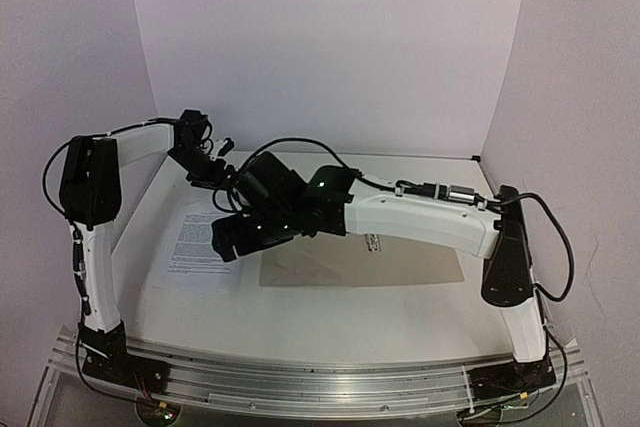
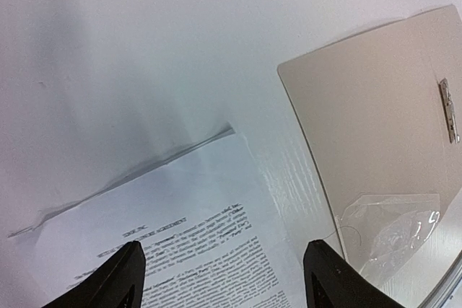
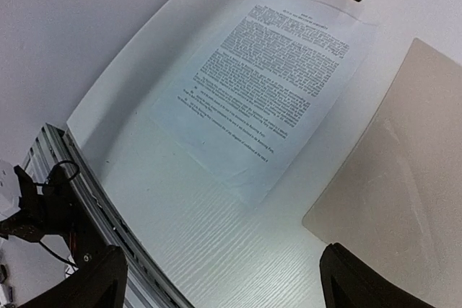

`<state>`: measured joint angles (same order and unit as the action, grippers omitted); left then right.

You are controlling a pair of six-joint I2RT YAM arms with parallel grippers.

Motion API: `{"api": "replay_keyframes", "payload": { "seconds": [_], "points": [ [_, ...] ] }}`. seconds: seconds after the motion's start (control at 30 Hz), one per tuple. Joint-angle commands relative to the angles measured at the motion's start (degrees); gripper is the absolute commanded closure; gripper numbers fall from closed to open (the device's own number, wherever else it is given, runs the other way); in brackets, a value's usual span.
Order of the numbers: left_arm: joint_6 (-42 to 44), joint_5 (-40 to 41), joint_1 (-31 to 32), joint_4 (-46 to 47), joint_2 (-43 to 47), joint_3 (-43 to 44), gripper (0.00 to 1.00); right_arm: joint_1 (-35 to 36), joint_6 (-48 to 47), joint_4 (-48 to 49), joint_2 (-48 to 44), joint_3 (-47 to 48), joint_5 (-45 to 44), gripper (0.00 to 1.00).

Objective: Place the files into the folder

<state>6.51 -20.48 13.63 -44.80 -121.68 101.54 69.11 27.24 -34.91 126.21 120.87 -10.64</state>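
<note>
Top view: files (image 1: 195, 237) lie flat on the table (image 1: 300, 317), just left of the folder (image 1: 400, 262), not touching

Left wrist: left gripper (image 2: 227, 283) spread over the sheets, holding nothing

Right wrist: right gripper (image 3: 231, 283) spread too, empty

Risk: the paper is thin and flat, so fingers could slip or crumple it

Top external: looks down from above and behind the arm bases (image 1: 105, 352), facing the back wall (image 1: 320, 47), far enough to take in the whole table (image 1: 300, 317). Left wrist: looks down at a slant from close range, own fingertips (image 2: 119, 279) at the bottom edge — takes in the top of the files (image 2: 209, 250) and a corner of the folder (image 2: 375, 128). Right wrist: looks down from higher, toward the near-left rail (image 3: 86, 200). Shares files and folder edge with the other two views.
</note>
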Motion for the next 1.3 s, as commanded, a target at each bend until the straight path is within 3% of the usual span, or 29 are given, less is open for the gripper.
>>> {"api": "replay_keyframes", "payload": {
  "seconds": [0.0, 0.1, 0.2, 0.4, 0.67, 1.03, 1.27],
  "points": [
    [-1.2, 4.0, -1.6, -2.5, 9.0, -2.0, 0.18, -9.1, 9.9, 5.9, -6.2, -5.6, 1.6, 0.10],
    [-4.4, 5.5, -4.1, -3.6, 12.4, -7.2, 0.06, -12.5, 17.4, 9.7, -4.6, -9.4, 5.2, 0.18],
    [-7.2, 5.3, -7.5, -4.4, 14.3, -13.0, 0.00, -12.7, 18.3, 12.5, 0.6, -5.8, 11.4, 0.20],
    [-10.9, 4.0, -16.5, -1.7, 16.4, -24.1, 0.04, -12.8, 21.6, 15.3, 11.3, 2.3, 17.2, 0.37],
    [-11.1, 4.6, -17.1, 4.5, 18.0, -32.7, 0.15, -13.3, 27.2, 23.4, 21.2, 6.8, 18.4, 0.54],
    [-12.5, 4.8, -17.1, 8.5, 16.9, -36.3, 0.20, -13.5, 30.8, 28.1, 27.7, 8.1, 13.6, 0.55],
    [-12.4, 4.2, -17.1, 9.2, 16.2, -36.7, 0.22, -14.1, 34.1, 30.5, 31.5, 9.6, 16.1, 0.55]
  ]
}}
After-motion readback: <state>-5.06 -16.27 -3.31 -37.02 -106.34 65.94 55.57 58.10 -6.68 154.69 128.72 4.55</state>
